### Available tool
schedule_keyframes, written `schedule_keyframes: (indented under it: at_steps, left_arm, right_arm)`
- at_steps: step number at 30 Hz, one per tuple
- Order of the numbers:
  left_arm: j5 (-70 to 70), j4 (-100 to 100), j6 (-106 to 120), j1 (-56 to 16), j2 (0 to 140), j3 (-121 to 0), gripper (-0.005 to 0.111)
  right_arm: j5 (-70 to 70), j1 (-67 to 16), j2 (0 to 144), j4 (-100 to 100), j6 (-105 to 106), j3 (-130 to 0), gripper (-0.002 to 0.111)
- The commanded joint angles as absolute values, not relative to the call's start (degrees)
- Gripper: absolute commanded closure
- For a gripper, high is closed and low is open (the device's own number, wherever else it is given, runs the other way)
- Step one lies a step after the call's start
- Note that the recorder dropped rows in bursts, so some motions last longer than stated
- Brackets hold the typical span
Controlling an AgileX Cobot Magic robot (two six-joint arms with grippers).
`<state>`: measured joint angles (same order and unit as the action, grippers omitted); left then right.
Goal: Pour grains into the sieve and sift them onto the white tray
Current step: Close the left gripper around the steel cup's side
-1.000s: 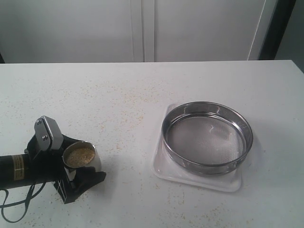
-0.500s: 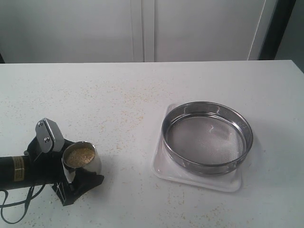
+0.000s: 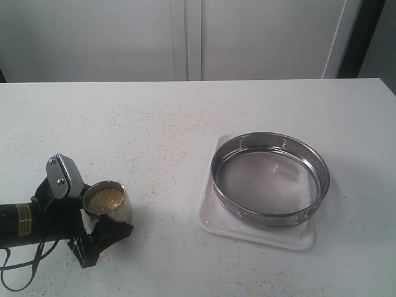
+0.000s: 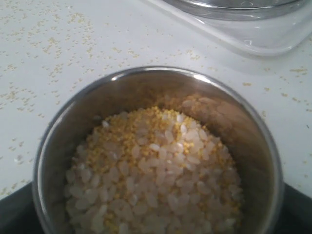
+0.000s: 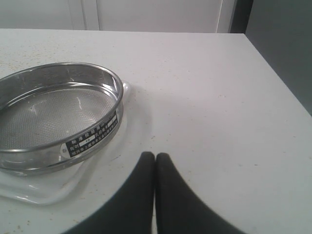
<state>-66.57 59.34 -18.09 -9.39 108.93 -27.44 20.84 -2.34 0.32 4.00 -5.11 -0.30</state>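
Note:
A small steel cup (image 3: 122, 213) stands at the table's front left, filled with the grains (image 3: 105, 199), yellow bits mixed with whitish rice (image 4: 156, 170). My left gripper (image 3: 110, 209) lies low on the table with its black fingers (image 4: 13, 214) pressed against both sides of the cup. The sieve (image 3: 270, 179), a wide steel ring with a mesh bottom, rests empty on the white tray (image 3: 260, 234) at the right. My right gripper (image 5: 155, 157) is shut on nothing, well above the table beside the tray (image 5: 39, 192) and the sieve (image 5: 53, 112).
Loose yellow grains (image 3: 167, 145) are scattered over the white tabletop between the cup and the tray. White cabinet doors (image 3: 185, 37) stand behind the table's far edge. The table's right edge (image 5: 278, 83) runs well to the right of my right gripper.
My left gripper's fingers have drawn in around the cup. The cup has shifted slightly between them. The sieve and the tray have not moved.

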Motion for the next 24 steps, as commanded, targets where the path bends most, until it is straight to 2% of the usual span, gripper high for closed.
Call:
schedule_keyframes:
  at_steps: [1, 3, 24]
  left_arm:
    - [-66.5, 59.2, -18.0, -9.6, 108.8, -27.5, 0.097]
    - [-66.5, 59.2, -18.0, -9.6, 108.7, -27.5, 0.106]
    - [-68.6, 56.8, -18.0, -9.6, 108.7, -27.5, 0.107]
  right_arm:
    - [19.9, -1.9, 0.0, 4.3, -5.3, 0.0, 0.108]
    - [19.9, -1.9, 0.0, 4.3, -5.3, 0.0, 0.108]
    - [19.9, -1.9, 0.0, 4.3, -5.3, 0.0, 0.108]
